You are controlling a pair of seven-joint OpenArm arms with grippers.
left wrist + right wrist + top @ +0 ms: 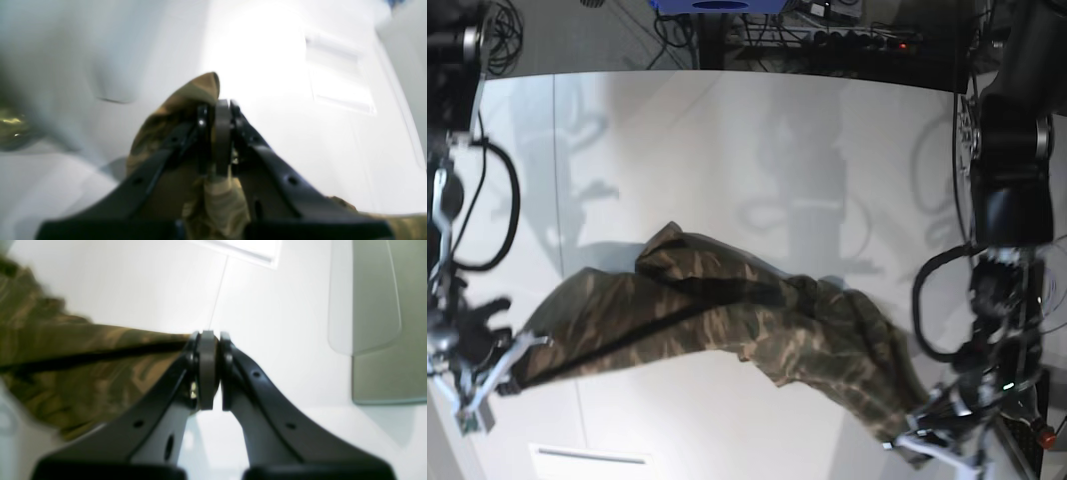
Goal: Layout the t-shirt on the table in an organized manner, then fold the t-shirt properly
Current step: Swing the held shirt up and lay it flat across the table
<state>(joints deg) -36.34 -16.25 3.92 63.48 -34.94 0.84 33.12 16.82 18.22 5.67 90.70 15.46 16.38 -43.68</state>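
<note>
Stretching over the white table (pixel 757 140), the t-shirt (pixel 727 320) hangs from 2 clamped grippers, left gripper (pixel 218 106) and right gripper (pixel 207 336).

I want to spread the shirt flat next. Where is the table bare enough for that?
The widest bare stretch of the table lies beyond the t-shirt, up to the far edge. A narrower strip runs along the near edge, between the shirt and a pale rectangle. It is crowded at both ends, where the right gripper and left gripper pinch the cloth.
</note>
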